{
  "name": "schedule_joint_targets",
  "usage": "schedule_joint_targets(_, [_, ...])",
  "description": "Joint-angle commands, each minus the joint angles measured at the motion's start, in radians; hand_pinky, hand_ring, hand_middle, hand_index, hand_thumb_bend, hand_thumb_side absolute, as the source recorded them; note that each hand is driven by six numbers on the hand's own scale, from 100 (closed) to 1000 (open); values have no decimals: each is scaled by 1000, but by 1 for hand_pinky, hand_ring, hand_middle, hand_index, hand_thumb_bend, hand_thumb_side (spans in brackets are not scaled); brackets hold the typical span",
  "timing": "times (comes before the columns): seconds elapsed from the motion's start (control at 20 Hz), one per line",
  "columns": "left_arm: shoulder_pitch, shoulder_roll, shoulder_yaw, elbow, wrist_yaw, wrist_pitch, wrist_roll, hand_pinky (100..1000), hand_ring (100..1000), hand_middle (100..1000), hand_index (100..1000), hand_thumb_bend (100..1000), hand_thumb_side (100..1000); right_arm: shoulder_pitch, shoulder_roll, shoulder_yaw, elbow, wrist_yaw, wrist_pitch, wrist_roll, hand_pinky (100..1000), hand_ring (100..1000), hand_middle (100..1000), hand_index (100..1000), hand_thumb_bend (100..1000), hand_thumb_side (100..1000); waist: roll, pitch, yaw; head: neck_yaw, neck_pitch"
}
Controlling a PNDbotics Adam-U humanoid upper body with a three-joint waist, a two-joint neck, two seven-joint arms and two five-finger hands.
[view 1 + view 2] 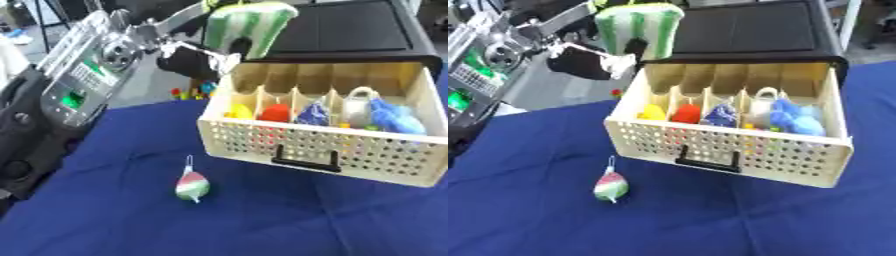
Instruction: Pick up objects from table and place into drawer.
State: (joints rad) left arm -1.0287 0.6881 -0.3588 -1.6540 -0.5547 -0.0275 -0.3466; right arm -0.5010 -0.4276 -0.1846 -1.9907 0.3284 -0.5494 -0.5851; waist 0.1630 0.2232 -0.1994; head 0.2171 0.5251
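My left hand [191, 61] reaches in from the left and is shut on a green-and-white striped soft toy [249, 24], held in the air above the drawer's back left corner. The cream perforated drawer [376, 152] stands pulled out of a black cabinet [350, 25]. Its compartments hold a yellow item [240, 110], a red item [276, 113], a dark blue item [313, 115], a white item [357, 107] and a blue soft item [394, 117]. A small red, white and green toy with a string [192, 186] lies on the blue cloth in front of the drawer's left end. My right hand shows in neither view.
The blue tablecloth [131, 225] covers the table. My left arm's silver and black links [87, 75] fill the upper left. Small coloured things [188, 92] lie on the floor beyond the table's far edge.
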Motion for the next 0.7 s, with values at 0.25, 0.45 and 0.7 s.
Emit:
schedule_joint_targets(0.25, [-24, -6, -9, 52, 23, -58, -54, 357, 644, 589, 782, 100, 522, -16, -14, -1, -9, -2, -2, -3, 598, 602, 690, 730, 100, 645, -2, -10, -5, 4, -6])
schedule_joint_targets(0.45, [-24, -16, -8, 84, 66, -74, -111, 427, 717, 681, 878, 100, 666, -18, -14, -1, -9, -1, -2, -4, 598, 602, 690, 730, 100, 645, 1, -8, -10, 5, -6])
schedule_joint_targets(0.7, [-30, -21, 2, 95, 64, -82, -136, 533, 809, 793, 969, 100, 619, -18, -12, -1, -9, -1, 0, -4, 598, 601, 691, 730, 100, 650, 6, -6, -13, 6, -4])
